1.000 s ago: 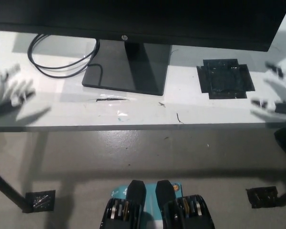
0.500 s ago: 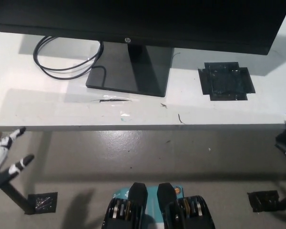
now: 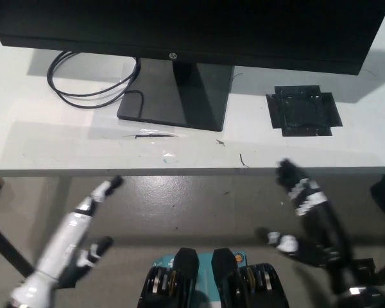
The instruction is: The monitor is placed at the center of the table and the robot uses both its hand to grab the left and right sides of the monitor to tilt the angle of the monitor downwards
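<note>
1. The black flat-panel monitor (image 3: 199, 29) stands at the middle of the white table (image 3: 38, 144), its screen running along the top of the view with the lower bezel overhanging the far half of the tabletop.
2. Its matte black rectangular stand base (image 3: 176, 93) rests flat on the table under the screen's centre.
3. A thin black cable (image 3: 83, 83) loops on the table just left of the base and curls in to touch the base's left edge.
4. A square patch of black tape with notched corners (image 3: 303, 110) lies flat on the table to the right of the base, apart from it.
5. The front strip of the table, between base and near edge, is bare but for a few small scuffs and scraps.
6. The white left hand (image 3: 74, 240) is below the table's front edge over the grey concrete floor (image 3: 192, 205), fingers spread, holding nothing.
7. The black right hand (image 3: 305, 215) is likewise below the edge at lower right, fingers apart, empty, well away from the monitor.
</note>
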### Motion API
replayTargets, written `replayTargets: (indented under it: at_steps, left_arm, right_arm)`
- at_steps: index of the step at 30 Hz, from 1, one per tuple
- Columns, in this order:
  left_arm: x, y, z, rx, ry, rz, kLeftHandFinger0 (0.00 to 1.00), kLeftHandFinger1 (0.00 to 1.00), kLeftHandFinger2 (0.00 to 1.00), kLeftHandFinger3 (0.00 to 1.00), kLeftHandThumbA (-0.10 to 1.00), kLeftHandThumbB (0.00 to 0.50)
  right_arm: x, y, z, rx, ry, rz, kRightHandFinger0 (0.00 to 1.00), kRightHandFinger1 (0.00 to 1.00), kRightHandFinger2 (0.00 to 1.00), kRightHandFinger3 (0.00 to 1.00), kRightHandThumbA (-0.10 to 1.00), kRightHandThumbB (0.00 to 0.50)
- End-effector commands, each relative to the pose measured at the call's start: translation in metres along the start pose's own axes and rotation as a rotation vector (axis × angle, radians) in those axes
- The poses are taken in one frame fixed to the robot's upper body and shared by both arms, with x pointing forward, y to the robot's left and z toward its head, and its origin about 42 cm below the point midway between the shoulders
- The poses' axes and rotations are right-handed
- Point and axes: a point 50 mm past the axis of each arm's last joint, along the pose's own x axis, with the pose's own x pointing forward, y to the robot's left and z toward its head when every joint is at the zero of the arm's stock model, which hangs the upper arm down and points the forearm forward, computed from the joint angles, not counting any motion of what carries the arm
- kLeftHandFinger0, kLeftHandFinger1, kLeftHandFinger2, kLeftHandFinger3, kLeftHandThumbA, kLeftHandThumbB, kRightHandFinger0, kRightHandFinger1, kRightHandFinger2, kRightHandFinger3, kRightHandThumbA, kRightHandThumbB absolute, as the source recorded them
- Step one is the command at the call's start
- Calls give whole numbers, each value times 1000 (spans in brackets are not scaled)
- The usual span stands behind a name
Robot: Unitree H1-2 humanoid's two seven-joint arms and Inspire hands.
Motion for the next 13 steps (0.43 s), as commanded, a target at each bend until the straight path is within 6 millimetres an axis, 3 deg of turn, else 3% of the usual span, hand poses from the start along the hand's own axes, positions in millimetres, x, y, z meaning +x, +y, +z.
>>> replayTargets:
  at_steps: [1, 5, 13]
  left_arm:
    - [9, -18, -34, -44, 34, -15, 1000, 1000, 1000, 1000, 1000, 296]
    - [8, -21, -62, -32, 133, 12, 1000, 1000, 1000, 1000, 1000, 282]
    - [5, -27, -76, 0, 185, -20, 1000, 1000, 1000, 1000, 1000, 288]
  right_arm:
    - [20, 7, -37, -214, -3, -89, 1000, 1000, 1000, 1000, 1000, 363]
    - [23, 6, -65, -210, 102, -92, 1000, 1000, 1000, 1000, 989, 347]
    - [28, 6, -83, -250, 165, -76, 1000, 1000, 1000, 1000, 993, 344]
